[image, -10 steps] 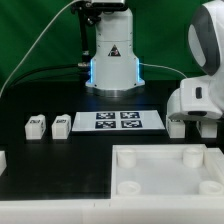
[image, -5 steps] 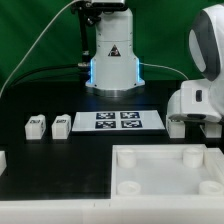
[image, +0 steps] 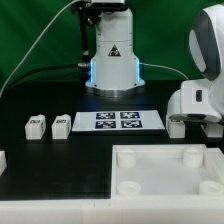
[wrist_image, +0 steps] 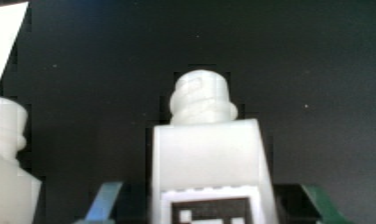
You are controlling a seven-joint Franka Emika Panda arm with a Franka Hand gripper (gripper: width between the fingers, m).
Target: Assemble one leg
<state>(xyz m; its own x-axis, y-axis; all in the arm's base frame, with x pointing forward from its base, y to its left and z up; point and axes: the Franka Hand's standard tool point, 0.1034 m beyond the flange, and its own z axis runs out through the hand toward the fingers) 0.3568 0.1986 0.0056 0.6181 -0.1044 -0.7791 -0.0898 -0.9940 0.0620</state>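
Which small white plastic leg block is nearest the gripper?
The leg at the exterior view's right, between the gripper's fingers; two other legs lie beyond the marker board, on that view's left.

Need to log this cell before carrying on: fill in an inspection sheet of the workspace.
Surface: black table, marker board flat near its middle.
Job's things: one leg lying flat between the fingers; second leg and third leg at the exterior view's left; tray-like piece with round sockets nearest the exterior camera.
Clutter: white part cut off by the exterior view's left edge.
Grippers: gripper straddles the leg; fingers closed on it.
Cables: white cable arcs toward the robot base.
Surroundings: green backdrop.
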